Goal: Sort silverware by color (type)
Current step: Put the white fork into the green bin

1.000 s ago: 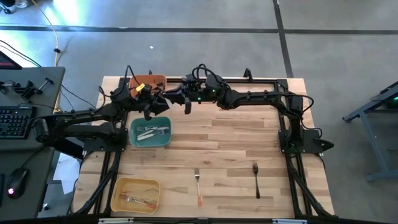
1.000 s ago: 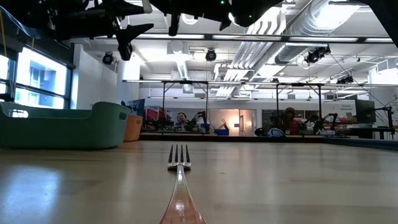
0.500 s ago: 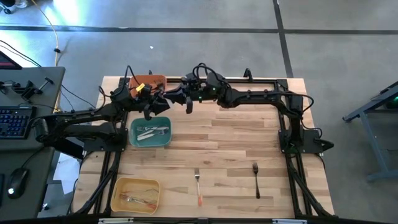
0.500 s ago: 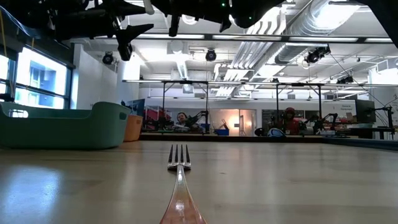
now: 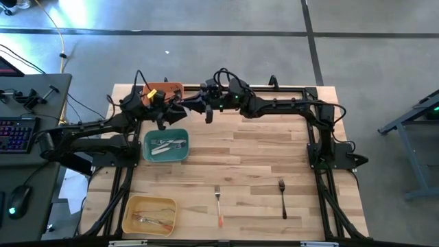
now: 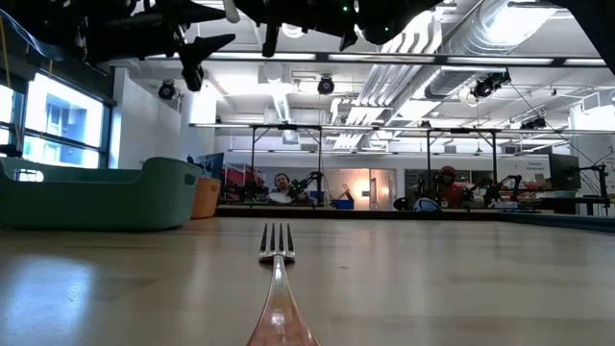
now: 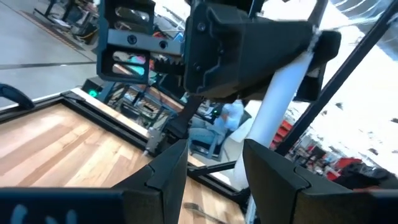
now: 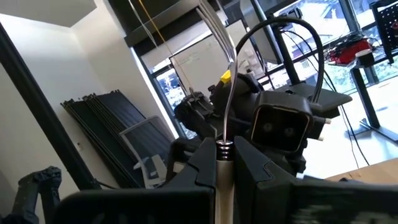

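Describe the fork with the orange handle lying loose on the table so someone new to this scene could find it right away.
Start at the wooden table and go to its near edge in the high view, where two forks lie loose between the yellow bin and the right arm's base. The orange-handled fork is the one nearer the yellow bin. Its silver head and orange handle set it apart from the all-black fork beside it.

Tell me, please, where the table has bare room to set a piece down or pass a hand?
Bare wood spans the middle, between the teal bin and the right rail, above the two forks. The back edge is crowded: both claws meet beside the orange bin. The yellow bin fills the front-left corner.
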